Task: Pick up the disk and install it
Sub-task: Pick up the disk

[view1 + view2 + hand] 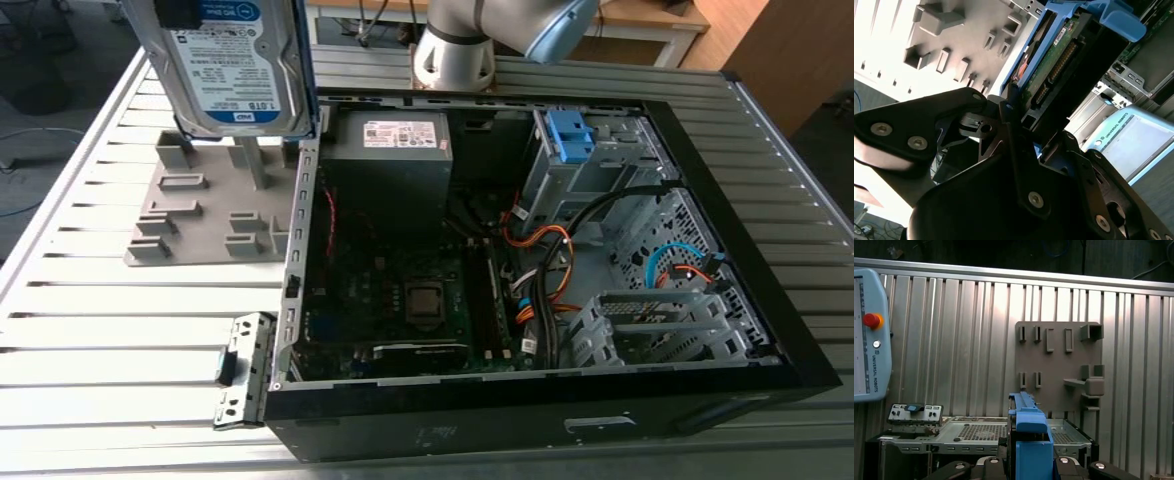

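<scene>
Since the exterior view is the clearest, I'll start there: the disk (234, 65) (a flat silver hard drive with a white-and-blue label and a blue plastic carrier frame round its edge) is held upright in the air, label facing the camera. It's up over the far end of a grey plastic fixture plate with raised slots (200, 215), which lies on the slatted metal table (107, 320). Just to the exterior view's right of the plate is the open black computer case (534, 420). Inside it there's a grey power-supply box with a white sticker (390, 150) at the far end, a small blue plastic bracket (570, 135) in the drive cage and some orange cables (567, 255) over the bare metal. The pale robot arm base (461, 45) stands behind the case.

The second wrist view looks along the black gripper (1039, 130) at the disk's (1054, 65) connector edge: green circuit board, rows of pins, blue frame at the far end. The fingers (1016, 150) are clamped on the disk, one against each flat face. The grey plate (954, 45) lies beyond it.

In the first wrist view the disk (1029, 440) is edge-on – mostly blue frame – sitting between black gripper parts with screws. Past it are the grey plate (1059, 365) on the table (954, 340), the case's perforated metal, and a light-blue teach pendant with a red button (869, 335)
</scene>
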Controlling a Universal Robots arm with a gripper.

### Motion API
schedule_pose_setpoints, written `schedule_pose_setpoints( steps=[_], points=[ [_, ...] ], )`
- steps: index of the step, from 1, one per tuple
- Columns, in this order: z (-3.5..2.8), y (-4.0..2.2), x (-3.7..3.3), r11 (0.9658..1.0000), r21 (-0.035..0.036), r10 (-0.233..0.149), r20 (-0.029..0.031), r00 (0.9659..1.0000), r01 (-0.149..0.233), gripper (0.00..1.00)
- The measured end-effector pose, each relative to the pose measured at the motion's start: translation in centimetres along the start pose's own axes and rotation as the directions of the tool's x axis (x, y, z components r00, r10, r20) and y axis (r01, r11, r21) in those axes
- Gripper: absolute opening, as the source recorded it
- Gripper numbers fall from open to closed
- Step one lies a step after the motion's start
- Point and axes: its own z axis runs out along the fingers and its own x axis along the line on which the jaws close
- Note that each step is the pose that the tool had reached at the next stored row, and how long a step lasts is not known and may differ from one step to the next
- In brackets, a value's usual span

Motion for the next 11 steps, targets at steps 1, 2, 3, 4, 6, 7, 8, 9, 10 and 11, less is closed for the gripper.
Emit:
schedule_pose_setpoints(
  steps=[1, 2, 3, 4, 6, 7, 8, 9, 10, 11],
  points=[
    [0.0, -0.09, 0.01, 1.0, 0.0, 0.0, 0.0001, 1.0, 0.0, 0.36],
    [0.0, -0.17, 0.01, 1.0, 0.0, 0.0, 0.0, 1.0, 0.0, 0.36],
    [0.0, -0.26, 0.02, 1.0, 0.0, 0.0, 0.0, 1.0, 0.0, 0.36],
    [0.0, -0.35, 0.03, 1.0, 0.0, 0.0, 0.0001, 1.0, 0.0, 0.36],
    [0.0, -0.52, 0.05, 1.0, 0.0, 0.0, 0.0001, 1.0, 0.0, 0.36],
    [-0.01, -0.6, 0.06, 1.0, 0.0, 0.0, 0.0, 1.0, 0.0, 0.36],
    [-0.01, -0.68, 0.07, 1.0, 0.0, 0.0, 0.0, 1.0, 0.0, 0.36],
    [-0.01, -0.75, 0.07, 1.0, -0.0001, 0.0, 0.0, 1.0, 0.0, 0.36],
    [-0.01, -0.83, 0.09, 1.0, 0.0, 0.0, 0.0001, 1.0, 0.0, 0.36],
    [-0.01, -0.91, 0.1, 1.0, 0.0, 0.0, 0.0001, 1.0, 0.0, 0.36]
  ],
)
